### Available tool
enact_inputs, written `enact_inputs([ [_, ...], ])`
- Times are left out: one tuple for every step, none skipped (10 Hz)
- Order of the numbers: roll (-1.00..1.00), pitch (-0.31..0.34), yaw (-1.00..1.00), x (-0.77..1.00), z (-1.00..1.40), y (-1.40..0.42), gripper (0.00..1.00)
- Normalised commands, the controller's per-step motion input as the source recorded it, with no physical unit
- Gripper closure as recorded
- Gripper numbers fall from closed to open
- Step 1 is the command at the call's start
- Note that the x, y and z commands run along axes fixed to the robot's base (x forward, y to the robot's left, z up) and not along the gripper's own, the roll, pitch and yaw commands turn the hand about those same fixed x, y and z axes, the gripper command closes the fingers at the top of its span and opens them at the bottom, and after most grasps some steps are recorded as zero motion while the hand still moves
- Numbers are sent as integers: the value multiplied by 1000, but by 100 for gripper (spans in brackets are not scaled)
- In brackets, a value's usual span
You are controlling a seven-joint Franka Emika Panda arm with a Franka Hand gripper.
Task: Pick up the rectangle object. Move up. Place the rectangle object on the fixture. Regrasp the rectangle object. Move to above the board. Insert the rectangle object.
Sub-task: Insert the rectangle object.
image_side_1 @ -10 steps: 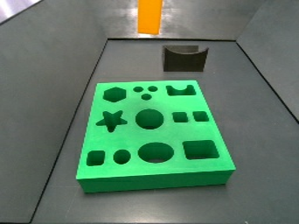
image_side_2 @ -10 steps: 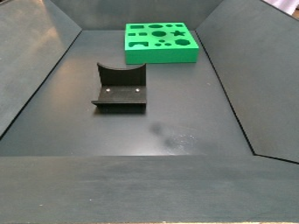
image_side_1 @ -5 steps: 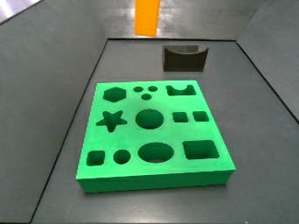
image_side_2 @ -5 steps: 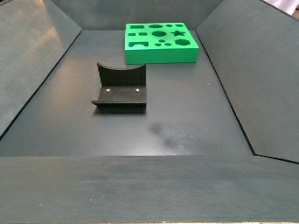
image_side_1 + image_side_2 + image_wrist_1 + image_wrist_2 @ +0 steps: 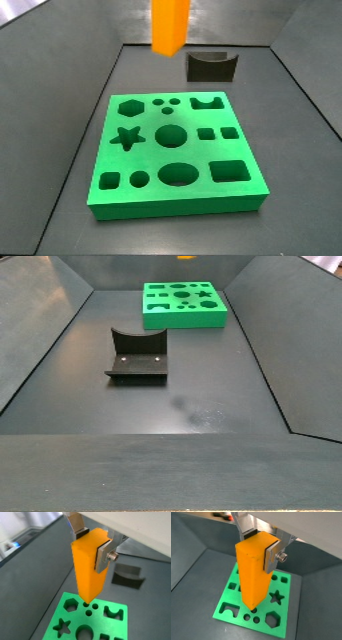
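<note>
The one block (image 5: 89,567) is held upright, long axis vertical, clamped near its top between the closed fingers of the gripper (image 5: 92,543), and hangs clear above the board (image 5: 278,614), its lower end seen over the small round holes in both wrist views. One board and one fixture (image 5: 138,355) are counted; the fixture stands empty, well apart from the board.

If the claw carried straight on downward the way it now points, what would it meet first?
The claw holds the rectangle object upright, so the block's lower end leads. It would likely meet the board near its small round holes; exact depth is unclear.
</note>
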Motion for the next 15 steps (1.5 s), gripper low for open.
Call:
enact_inputs([
  [-96, -73, -529, 363, -257, -291, 100],
  [0, 0, 23, 0, 0, 0, 100],
  [-11, -74, -851, 0, -214, -163, 100],
  [0, -20, -1000, 0, -286, 0, 100],
  [0, -20, -1000, 0, -291, 0, 100],
  [0, -20, -1000, 0, -294, 0, 100],
  [0, -20, -1000, 0, -289, 0, 100],
  [0, -19, -1000, 0, -283, 0, 100],
  [0, -86, -731, 54, -300, -366, 100],
  [0, -86, -429, 260, -431, -580, 100],
  [0, -63, -251, 409, -466, -691, 100],
  [0, -51, -194, 457, -483, -729, 100],
  [0, -17, -194, 466, -446, -740, 100],
  [59, 4, -189, 526, -143, -657, 100],
  [70, 26, -414, 360, 0, -494, 100],
])
